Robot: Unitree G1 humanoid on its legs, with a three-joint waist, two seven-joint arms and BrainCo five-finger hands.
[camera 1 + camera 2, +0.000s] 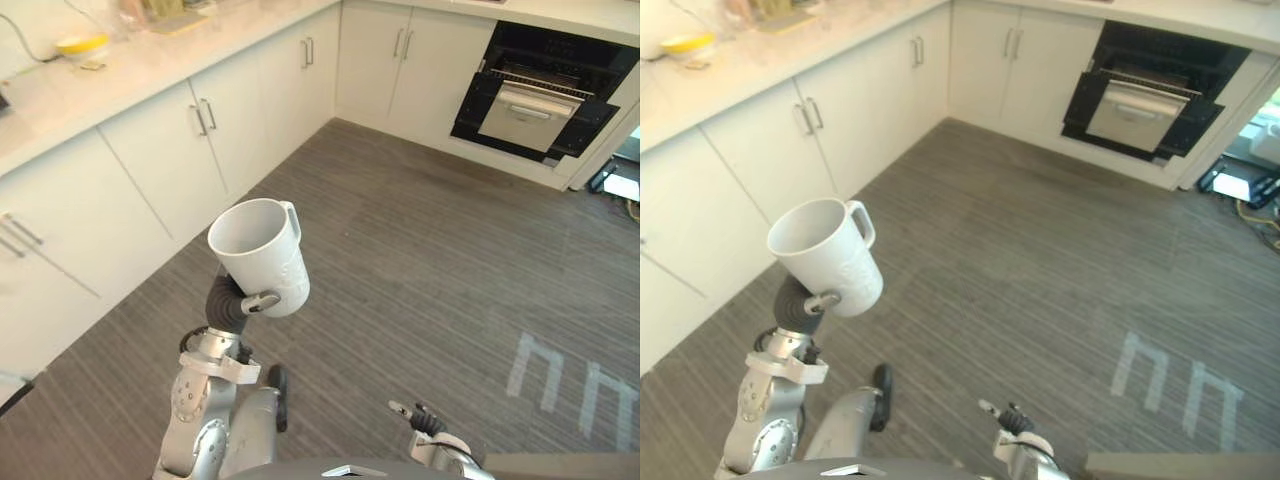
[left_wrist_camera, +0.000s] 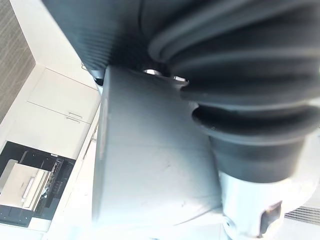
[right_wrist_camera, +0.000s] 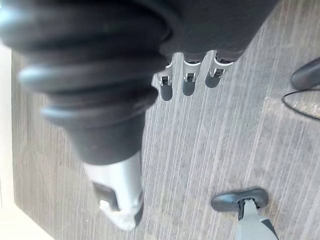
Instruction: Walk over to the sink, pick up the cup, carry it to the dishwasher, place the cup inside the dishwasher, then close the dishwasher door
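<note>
Left hand: my left hand (image 1: 262, 301) is raised in front of me; the thumb hooks across the lower wall of the cup and grips it; the fingers are hidden behind it

Cup: the white cup (image 1: 262, 250) sits on top of that hand, in the air above the floor; it is tilted, with the open mouth towards my head; its handle (image 1: 292, 215) is on the far side; my left wrist view has its pale wall (image 2: 150, 165) right against the dark ribbed cover

Right hand: my right hand (image 1: 428, 420) hangs low by my side; the fingers (image 3: 186, 82) are loose with the thumb out straight; it holds nothing, only floor past it

Floor: grey striped floor (image 1: 420, 260) all round the cup; two pale patches of light (image 1: 570, 385) ahead on my right

Cabinets: white cabinets (image 1: 160, 170) run along my left, under a pale counter (image 1: 60, 100); a yellow dish (image 1: 82, 45) is on top

Dishwasher: the dishwasher (image 1: 540, 95) is across the room, ahead on my right, well apart from the cup; its door (image 1: 530, 112) is dropped open; a rack shows inside the dark opening
</note>
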